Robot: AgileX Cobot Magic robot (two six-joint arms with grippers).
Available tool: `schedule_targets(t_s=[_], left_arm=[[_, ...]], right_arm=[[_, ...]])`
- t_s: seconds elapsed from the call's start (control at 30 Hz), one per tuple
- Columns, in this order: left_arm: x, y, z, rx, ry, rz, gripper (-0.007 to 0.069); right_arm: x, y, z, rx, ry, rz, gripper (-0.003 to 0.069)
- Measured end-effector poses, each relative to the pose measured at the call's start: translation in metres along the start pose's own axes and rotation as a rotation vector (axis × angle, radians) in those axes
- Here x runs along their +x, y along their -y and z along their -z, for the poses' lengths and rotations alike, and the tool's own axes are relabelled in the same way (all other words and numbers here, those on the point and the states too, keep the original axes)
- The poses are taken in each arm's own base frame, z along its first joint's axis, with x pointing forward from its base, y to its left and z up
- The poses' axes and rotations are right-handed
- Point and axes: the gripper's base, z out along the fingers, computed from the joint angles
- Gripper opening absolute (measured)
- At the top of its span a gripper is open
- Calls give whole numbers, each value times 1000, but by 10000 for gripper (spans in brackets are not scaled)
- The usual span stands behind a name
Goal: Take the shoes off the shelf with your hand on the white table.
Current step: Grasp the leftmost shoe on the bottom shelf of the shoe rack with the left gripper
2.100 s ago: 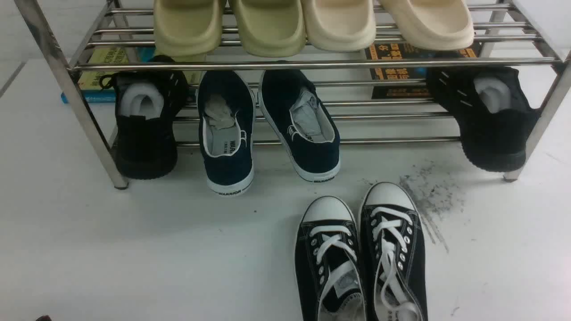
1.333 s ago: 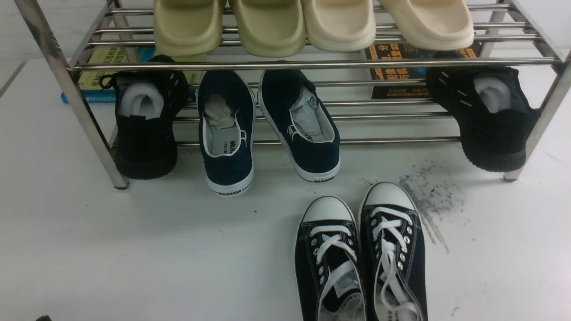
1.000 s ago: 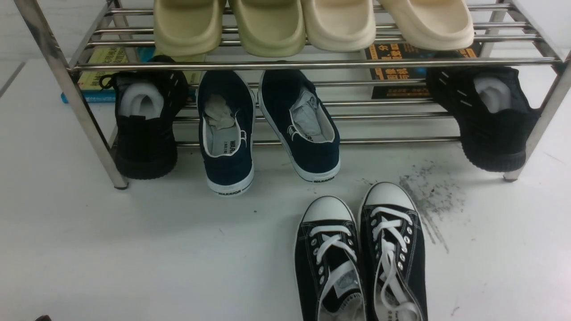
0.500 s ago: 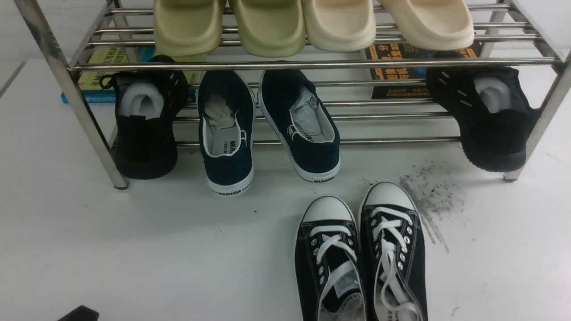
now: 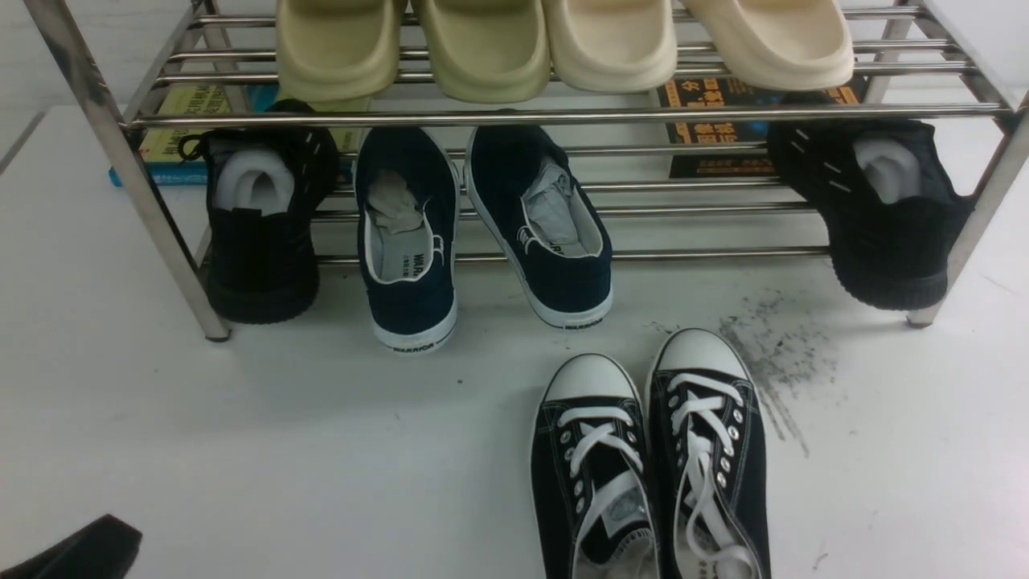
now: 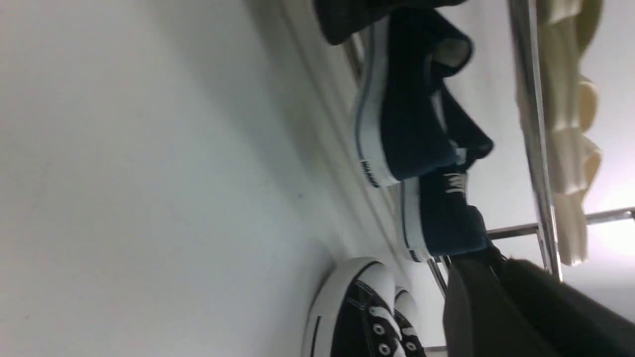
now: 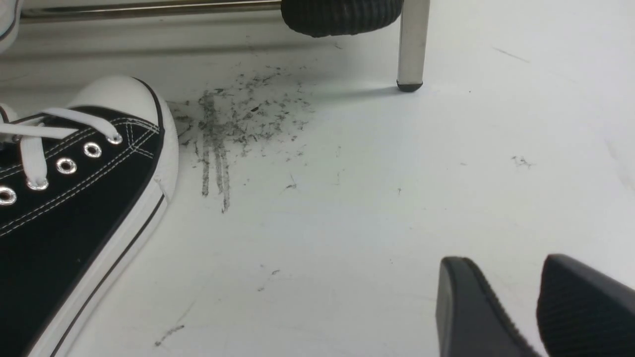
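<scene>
The two navy slip-on shoes (image 5: 407, 241) (image 5: 547, 233) lean heel-down on the lower tier of the steel shelf (image 5: 563, 117), with their "WARRIOR" heels jutting out over the white table (image 5: 241, 450). They also show in the left wrist view (image 6: 412, 124) (image 6: 446, 223). My left gripper (image 5: 76, 551) pokes in at the front left corner, well short of the shoes. In its wrist view it (image 6: 488, 265) is dark and blurred, so its jaws cannot be read. My right gripper (image 7: 501, 263) is slightly open and empty, low over the table.
A pair of black lace-up sneakers (image 5: 651, 466) stands on the table in front of the shelf, beside dark scuff marks (image 5: 772, 338). All-black knit shoes (image 5: 261, 233) (image 5: 884, 217) sit at both ends of the lower tier. Beige slides (image 5: 563, 40) fill the top tier. Books (image 5: 177, 121) lie behind.
The left gripper has come up into the front view's bottom left corner, more each frame. The shoes and shelf have not moved.
</scene>
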Motion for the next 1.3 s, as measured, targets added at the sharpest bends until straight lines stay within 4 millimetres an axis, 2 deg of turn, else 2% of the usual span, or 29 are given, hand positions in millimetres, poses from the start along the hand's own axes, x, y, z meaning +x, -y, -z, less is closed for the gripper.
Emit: schedule_targets(t_s=[0.1,0.23,0.33,0.4,0.47,0.5,0.6,0.63,0.77,0.8,0.9,0.97,1.0,1.07,1.1,1.13,1.3], left_arm=[[-11,22,-1,-157,-93,-91,1],[-30,47,-12,-386,-223,-208,1],[-48,67,-28,-484,-284,-323,3],[-58,80,-36,-499,-305,-394,11],[-70,97,-55,-496,-342,-451,25],[-71,98,-56,-493,-347,-458,27],[-74,118,-90,-427,-465,-475,38],[-74,121,-92,-414,-472,-471,39],[-52,142,-141,-333,-633,-513,43],[-52,142,-141,-333,-633,-513,43],[-21,156,-180,-314,-697,-557,59],[-10,161,-192,-313,-709,-583,69],[3,167,-207,-322,-715,-593,87],[19,173,-226,-345,-714,-595,124],[23,172,-230,-351,-720,-596,133],[30,177,-242,-367,-705,-592,170],[46,181,-280,-424,-630,-603,321]], right_arm=[[0,0,0,0,0,0,237],[0,0,0,0,0,0,237],[0,0,0,0,0,0,237],[0,0,0,0,0,0,237],[0,0,0,0,0,0,237],[0,0,0,0,0,0,237],[0,0,0,0,0,0,237],[0,0,0,0,0,0,237],[0,0,0,0,0,0,237],[0,0,0,0,0,0,237],[0,0,0,0,0,0,237],[0,0,0,0,0,0,237],[0,0,0,0,0,0,237],[0,0,0,0,0,0,237],[0,0,0,0,0,0,237],[0,0,0,0,0,0,237],[0,0,0,0,1,0,237]])
